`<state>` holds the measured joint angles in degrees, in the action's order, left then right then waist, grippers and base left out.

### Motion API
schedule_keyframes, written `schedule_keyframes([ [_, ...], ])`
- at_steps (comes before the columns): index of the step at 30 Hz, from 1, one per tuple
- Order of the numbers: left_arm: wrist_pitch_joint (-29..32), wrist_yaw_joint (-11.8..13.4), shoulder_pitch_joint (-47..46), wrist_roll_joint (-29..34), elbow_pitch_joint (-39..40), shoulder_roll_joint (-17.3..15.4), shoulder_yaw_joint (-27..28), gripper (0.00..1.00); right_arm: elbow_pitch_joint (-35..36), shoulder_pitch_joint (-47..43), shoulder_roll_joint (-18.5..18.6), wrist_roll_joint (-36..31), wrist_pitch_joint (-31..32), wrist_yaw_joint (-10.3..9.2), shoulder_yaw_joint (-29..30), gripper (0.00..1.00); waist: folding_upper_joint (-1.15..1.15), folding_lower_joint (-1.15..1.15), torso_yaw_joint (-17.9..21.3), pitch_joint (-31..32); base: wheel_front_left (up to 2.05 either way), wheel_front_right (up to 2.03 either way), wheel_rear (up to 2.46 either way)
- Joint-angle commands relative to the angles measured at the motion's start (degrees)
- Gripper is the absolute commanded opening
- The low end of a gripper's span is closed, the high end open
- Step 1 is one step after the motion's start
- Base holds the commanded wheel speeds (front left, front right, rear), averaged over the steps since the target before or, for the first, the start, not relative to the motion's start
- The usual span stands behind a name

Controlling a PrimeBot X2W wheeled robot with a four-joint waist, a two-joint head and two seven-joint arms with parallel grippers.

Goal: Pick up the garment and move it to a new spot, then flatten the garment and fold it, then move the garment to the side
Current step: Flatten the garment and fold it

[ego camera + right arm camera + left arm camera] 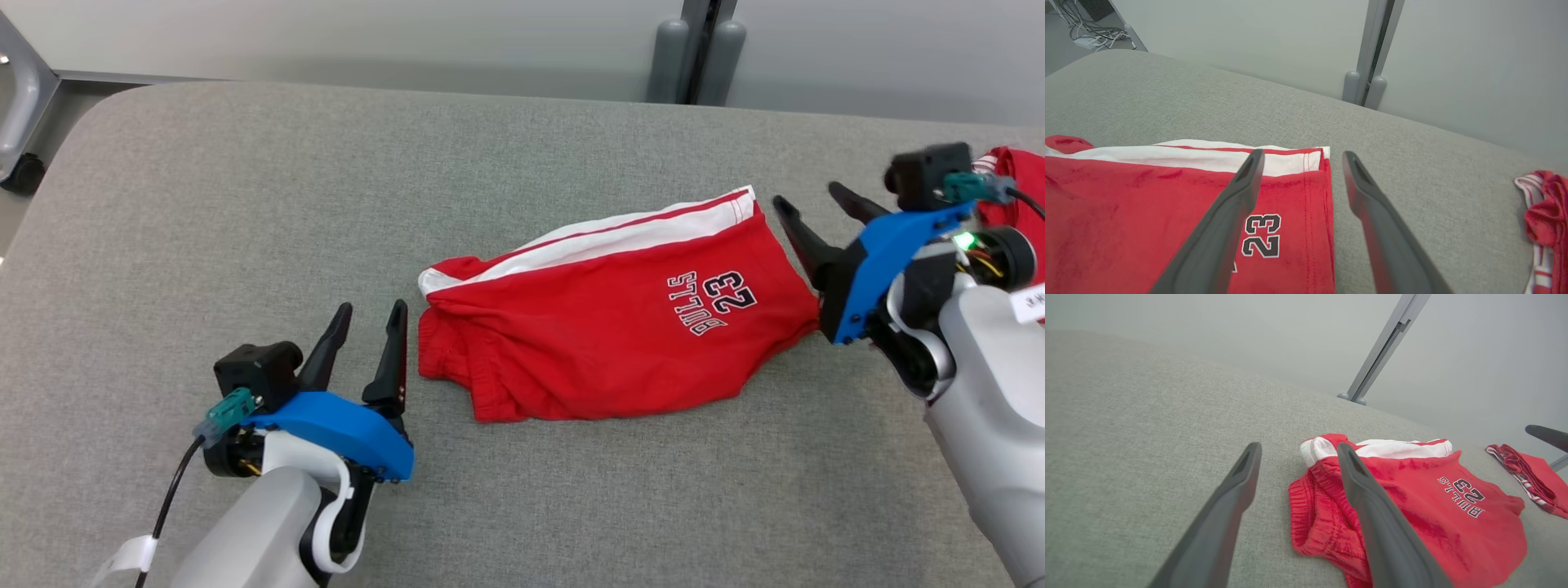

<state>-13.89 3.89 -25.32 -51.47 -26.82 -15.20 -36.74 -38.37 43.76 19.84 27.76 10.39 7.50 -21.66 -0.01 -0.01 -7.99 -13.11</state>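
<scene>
Head view shows the red shorts (612, 327) lying folded on the grey desk (245, 204), with a white stripe along the far edge and the "BULLS 23" print facing up. The left hand (373, 307) sits just beside the waistband end, its fingers apart and holding nothing. The right hand (804, 194) sits at the opposite end near the hem, its fingers also apart and empty. Another red garment (1016, 184) lies farther right, apart from the shorts.
</scene>
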Motion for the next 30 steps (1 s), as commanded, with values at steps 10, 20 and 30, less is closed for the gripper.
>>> schedule_keyframes([
  [10,-1.3,-2.6,7.1,20.4,9.3,2.4,16.1,1.0,-4.2,-4.5,-1.8,0.8,-6.7,0.0,6.8,1.0,0.01,0.01,-1.2,-0.2,0.0,0.0,0.0],
  [20,-1.3,-8.6,12.2,32.3,11.1,9.0,29.7,1.0,-11.4,-1.7,-4.2,-1.2,-8.1,0.0,10.5,1.0,0.01,0.01,-2.9,-3.3,0.0,0.0,0.0],
  [30,-1.3,-10.5,12.6,35.6,9.7,11.2,33.8,1.0,-20.2,0.7,-6.3,-4.8,-6.8,0.01,11.2,1.0,0.01,0.01,-5.2,-5.0,0.0,0.0,0.0],
])
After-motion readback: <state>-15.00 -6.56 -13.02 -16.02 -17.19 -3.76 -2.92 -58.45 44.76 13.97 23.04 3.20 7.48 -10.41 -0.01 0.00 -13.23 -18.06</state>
